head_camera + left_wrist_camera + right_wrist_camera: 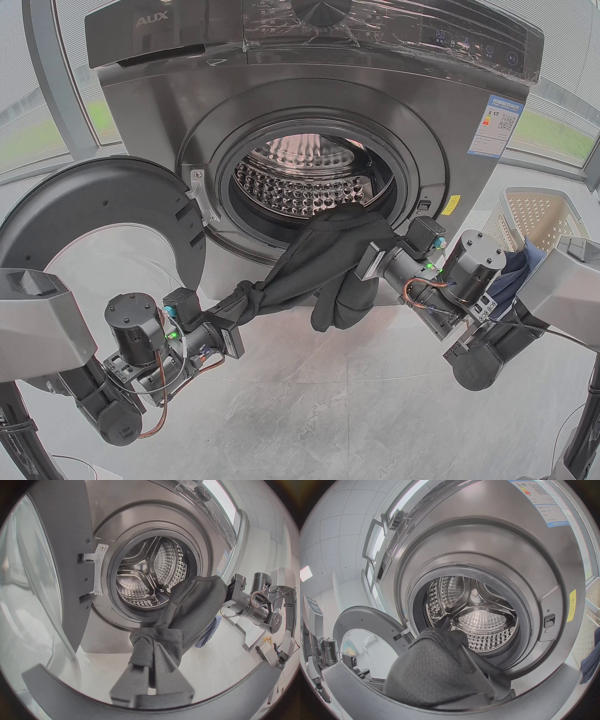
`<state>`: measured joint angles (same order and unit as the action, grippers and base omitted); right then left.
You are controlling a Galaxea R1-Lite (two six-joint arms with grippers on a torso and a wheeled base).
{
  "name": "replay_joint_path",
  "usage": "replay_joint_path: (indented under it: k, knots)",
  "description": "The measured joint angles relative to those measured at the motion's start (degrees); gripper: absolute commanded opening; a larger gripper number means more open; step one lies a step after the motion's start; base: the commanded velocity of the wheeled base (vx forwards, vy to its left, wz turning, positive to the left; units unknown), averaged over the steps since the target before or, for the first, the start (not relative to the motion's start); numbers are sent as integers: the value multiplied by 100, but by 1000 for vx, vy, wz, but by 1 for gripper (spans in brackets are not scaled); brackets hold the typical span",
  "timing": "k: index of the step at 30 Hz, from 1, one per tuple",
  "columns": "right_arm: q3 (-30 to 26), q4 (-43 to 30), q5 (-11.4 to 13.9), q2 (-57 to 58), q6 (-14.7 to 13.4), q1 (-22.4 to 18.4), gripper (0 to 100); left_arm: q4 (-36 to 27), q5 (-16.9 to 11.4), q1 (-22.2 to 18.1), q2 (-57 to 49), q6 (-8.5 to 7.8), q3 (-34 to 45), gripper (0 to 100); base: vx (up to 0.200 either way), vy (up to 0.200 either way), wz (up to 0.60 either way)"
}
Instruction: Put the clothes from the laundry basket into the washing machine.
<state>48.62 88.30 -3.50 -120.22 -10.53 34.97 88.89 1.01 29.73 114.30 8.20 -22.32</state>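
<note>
Dark cloth [319, 262] at washing machine [156, 106] mouth, left gripper [240, 308] fingers [131, 683] pinching one end, right gripper [367, 251] under it, grip unclear, blue label [495, 125], yellow sticker [450, 205]

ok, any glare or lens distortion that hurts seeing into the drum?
Head view: glare streaks on the drum, perforations readable; washing machine edges bow. Left wrist view: strong fisheye, dark corners, door glass washed with reflections. Right wrist view: same fisheye; black garment covers part of the drum opening.
</note>
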Motion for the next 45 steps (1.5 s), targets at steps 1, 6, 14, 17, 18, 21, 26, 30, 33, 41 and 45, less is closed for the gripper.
replay_joint_path:
  k: [1,6,14,17,18,21,26,30,33,41,45]
  knots:
    - [2,0,-2,0,0,2,0,0,-15,4,17,0,2,100,0,0,0]
    - [52,0,-2,-12,0,2,0,0,-39,28,107,-2,55,100,0,0,0]
    - [155,0,-2,-61,-2,-13,0,-7,-48,299,180,-41,551,100,0,0,0]
    - [185,0,-2,-89,-2,-13,0,-7,-59,428,180,-77,658,100,0,0,0]
    - [190,2,-2,-95,-2,-13,0,-7,-57,477,180,-96,669,100,0,0,0]
    - [183,2,-2,-108,-2,2,0,-7,-59,585,188,-137,579,100,0,0,0]
    - [171,2,-5,-127,-2,41,0,-5,-66,649,251,-145,121,100,0,0,0]
    - [171,2,-6,-150,-2,105,0,-5,-108,703,404,-150,-363,100,0,0,0]
    - [179,0,-11,-169,-2,171,0,-7,-156,745,590,-154,-741,100,0,0,0]
    - [193,0,-20,-200,-6,284,0,-7,-295,783,1224,-279,-1624,100,0,0,0]
    - [193,2,-22,-210,-16,355,0,-7,-306,794,1508,-306,-1938,100,0,0,0]
